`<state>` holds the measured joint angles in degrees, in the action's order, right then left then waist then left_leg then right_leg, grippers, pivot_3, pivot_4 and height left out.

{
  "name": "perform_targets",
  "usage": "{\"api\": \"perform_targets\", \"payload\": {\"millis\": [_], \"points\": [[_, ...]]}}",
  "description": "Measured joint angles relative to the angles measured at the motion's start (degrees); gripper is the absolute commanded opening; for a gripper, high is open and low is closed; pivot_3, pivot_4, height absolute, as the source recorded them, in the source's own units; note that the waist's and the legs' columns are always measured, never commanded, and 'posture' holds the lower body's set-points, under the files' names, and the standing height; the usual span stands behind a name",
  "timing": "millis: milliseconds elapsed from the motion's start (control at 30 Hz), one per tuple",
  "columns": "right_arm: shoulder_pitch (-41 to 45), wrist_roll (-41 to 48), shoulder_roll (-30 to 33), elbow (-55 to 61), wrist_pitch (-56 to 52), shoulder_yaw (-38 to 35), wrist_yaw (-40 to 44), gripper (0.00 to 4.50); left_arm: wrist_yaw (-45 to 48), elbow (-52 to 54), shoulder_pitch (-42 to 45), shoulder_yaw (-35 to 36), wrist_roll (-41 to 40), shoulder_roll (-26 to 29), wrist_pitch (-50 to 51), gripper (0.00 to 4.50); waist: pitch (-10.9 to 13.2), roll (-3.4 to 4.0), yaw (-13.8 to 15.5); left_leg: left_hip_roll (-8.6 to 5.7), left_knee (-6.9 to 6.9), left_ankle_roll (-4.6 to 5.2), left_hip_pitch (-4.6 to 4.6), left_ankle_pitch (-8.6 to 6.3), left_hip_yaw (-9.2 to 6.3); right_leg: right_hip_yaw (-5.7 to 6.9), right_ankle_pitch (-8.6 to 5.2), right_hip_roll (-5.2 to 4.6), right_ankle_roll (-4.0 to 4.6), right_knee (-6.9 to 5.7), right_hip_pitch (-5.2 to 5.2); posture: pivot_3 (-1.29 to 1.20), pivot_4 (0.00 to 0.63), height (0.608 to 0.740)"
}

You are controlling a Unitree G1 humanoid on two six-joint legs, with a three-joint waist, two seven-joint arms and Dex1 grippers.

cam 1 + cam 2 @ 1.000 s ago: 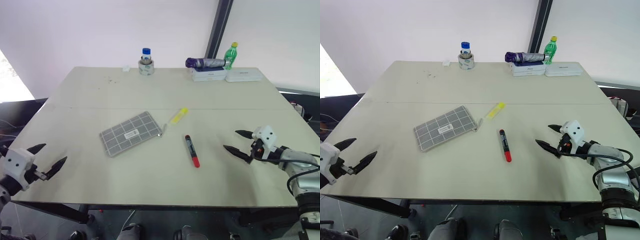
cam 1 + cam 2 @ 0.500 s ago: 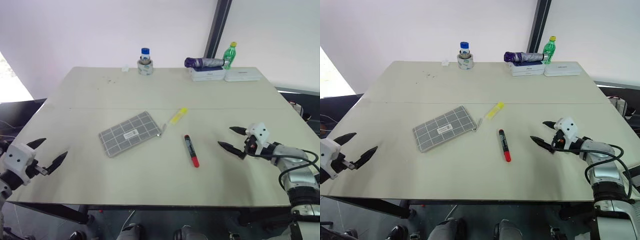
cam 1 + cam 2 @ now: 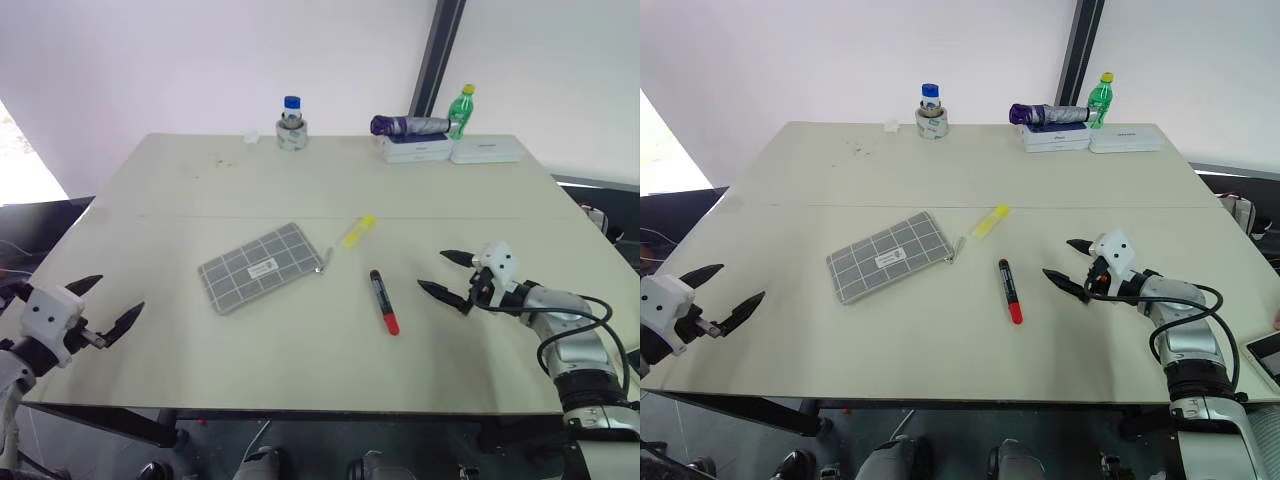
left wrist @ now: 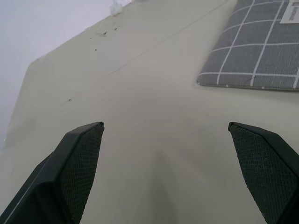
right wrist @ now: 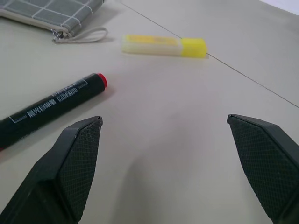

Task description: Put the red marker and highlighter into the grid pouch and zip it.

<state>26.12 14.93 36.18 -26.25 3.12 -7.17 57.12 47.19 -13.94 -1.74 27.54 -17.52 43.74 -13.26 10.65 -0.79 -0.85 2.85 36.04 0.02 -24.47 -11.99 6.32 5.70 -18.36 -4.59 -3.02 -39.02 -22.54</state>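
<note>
Nothing was packed: red marker (image 3: 382, 300) and highlighter (image 3: 357, 231) lay mid-frame beside the grid pouch (image 3: 262, 266); both claws gaped empty.

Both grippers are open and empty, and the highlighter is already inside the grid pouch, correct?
Not quite. The highlighter lies on the table beside the grid pouch, not inside it, as the right eye view shows. The left gripper and right gripper are open and empty.
</note>
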Motion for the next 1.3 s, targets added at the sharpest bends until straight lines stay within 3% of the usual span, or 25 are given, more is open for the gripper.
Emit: {"api": "perform_targets", "payload": {"millis": [67,267,300,500,767,1300], "points": [[1.81,-0.09,-2.75,0.97,-2.46,0.57,-1.57,3.26,-0.44,-0.62,0.64,-0.90,1.23,0.00,-1.30,4.50,0.00,0.01,-0.37,0.01,0.01,-0.01,0.02,0.01,0.00,-0.01,0.01,0.02,0.00,-0.04,-0.01,0.00,0.150,0.737],[12.79,-3.89,-14.54,1.09,-3.00,8.08,-7.95,0.21,-2.36,-3.57,5.36,-6.60,7.86,0.05,-8.84,4.50,0.01,0.01,-0.87,0.04,-0.02,-0.08,-0.02,0.06,0.03,0.03,0.02,0.03,0.01,-0.14,-0.11,0.00,0.150,0.737],[14.01,-4.79,-15.49,0.57,-2.68,8.86,-9.02,0.04,-2.71,-4.22,5.95,-7.09,9.34,0.30,-10.17,4.50,0.01,0.01,-0.73,0.04,-0.03,-0.07,-0.05,0.06,0.04,0.03,0.02,0.03,0.01,-0.09,-0.12,0.00,0.150,0.737],[21.39,-17.27,-21.64,-11.88,2.23,17.14,-19.48,0.04,-7.55,-8.10,10.22,-11.82,18.76,2.07,-20.72,4.50,0.00,0.00,-0.35,0.03,-0.01,-0.05,-0.05,0.05,0.11,0.02,0.03,0.00,0.02,-0.09,-0.13,0.00,0.150,0.737],[29.98,-24.36,-26.30,-26.08,4.39,19.10,-32.19,0.04,-11.74,-11.78,11.00,-17.06,25.89,4.32,-30.04,4.50,0.01,0.02,-0.54,0.03,-0.06,-0.06,-0.07,0.06,0.17,-0.01,0.02,0.00,0.02,-0.11,-0.20,0.00,0.150,0.737],[30.70,-33.02,-27.59,-31.86,9.47,25.76,-34.08,0.04,-16.71,-19.35,16.77,-24.59,31.42,4.78,-36.38,4.50,0.01,0.01,-1.71,0.06,-0.07,-0.07,-0.07,0.07,0.19,-0.01,0.02,0.03,0.01,-0.18,-0.23,0.00,0.150,0.737]]}}
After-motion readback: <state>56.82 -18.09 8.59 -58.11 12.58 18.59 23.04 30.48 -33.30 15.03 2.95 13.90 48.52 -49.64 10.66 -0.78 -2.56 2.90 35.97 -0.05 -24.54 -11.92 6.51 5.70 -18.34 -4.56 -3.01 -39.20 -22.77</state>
